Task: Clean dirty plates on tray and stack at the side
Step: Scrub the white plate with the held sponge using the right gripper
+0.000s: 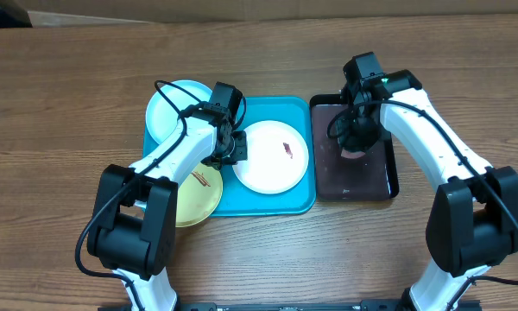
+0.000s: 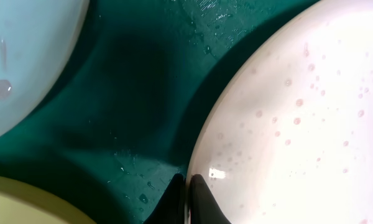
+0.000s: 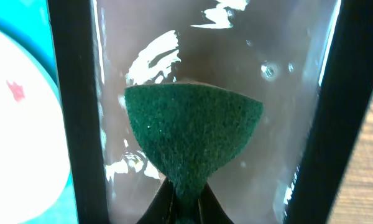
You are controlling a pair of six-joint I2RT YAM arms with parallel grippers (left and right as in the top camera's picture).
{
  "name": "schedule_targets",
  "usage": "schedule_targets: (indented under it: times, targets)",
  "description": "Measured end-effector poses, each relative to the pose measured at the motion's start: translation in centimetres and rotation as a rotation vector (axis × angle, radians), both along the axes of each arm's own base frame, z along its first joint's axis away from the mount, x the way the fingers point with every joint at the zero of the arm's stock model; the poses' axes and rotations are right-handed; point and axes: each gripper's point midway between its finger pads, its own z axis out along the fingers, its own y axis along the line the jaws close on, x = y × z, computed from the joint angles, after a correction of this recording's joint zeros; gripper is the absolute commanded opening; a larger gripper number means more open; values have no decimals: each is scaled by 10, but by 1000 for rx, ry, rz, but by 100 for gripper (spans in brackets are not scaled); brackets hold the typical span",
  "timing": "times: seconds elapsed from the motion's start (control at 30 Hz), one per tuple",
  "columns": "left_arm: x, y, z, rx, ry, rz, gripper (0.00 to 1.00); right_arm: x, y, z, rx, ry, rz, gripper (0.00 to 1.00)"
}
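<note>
Plates all sit on the turquoise tray (image 1: 276, 204), mid-table. White plate (image 1: 268, 166) is on its right half w/ a red-brown smear (image 1: 288, 149) and small droplets (image 2: 298, 102) across it. Blue plate (image 1: 168, 112) is at the back-left corner and yellow-green plate (image 1: 203, 199) at front-left, both hanging over the rim. On my left wrist cam the left gripper (image 2: 186, 186) is pinched onto the white plate's left edge, one finger each side of the rim. Right gripper (image 3: 185, 194) is clamped on a green sponge (image 3: 193, 130), low over the wet black tray (image 1: 382, 177) just right of the turquoise one. Can't tell if the sponge touches it.
</note>
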Motion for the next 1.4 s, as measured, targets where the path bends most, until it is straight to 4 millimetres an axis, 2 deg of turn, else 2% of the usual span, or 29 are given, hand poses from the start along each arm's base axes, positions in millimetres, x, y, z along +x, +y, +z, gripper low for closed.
schedule_targets:
  times: [0.13,0.23,0.33,0.4,0.57,0.83,0.93,1.03,1.1,1.27,1.4]
  targets:
    - [0,0,0,0,-1,0,4,-3,0,-13,5,2,-4,4]
    - [0,0,0,0,1,0,5,-9,-1,-14,0,25,-5,4]
    - [-1,0,0,1,3,0,4,-11,2,0,10,48,-3,4]
    - [-1,0,0,1,2,0,4,-2,10,20,41,18,5,4]
    - [1,-4,1,-21,-2,-4,4,20,48,64,145,-108,68,4]
    - [0,-7,1,-39,4,-7,4,1,124,75,205,-166,250,4]
    - [-1,-8,1,-44,6,-8,4,-9,145,73,161,-195,311,4]
    - [-1,-8,1,-45,6,-8,4,-11,154,64,106,-235,342,4]
    - [-1,-8,1,-45,6,-8,4,-12,152,53,52,-253,343,4]
    - [-1,-8,1,-45,6,-8,4,-9,131,23,-66,-275,304,4]
    - [-1,-8,1,-45,7,-9,4,-5,125,8,-92,-305,286,4]
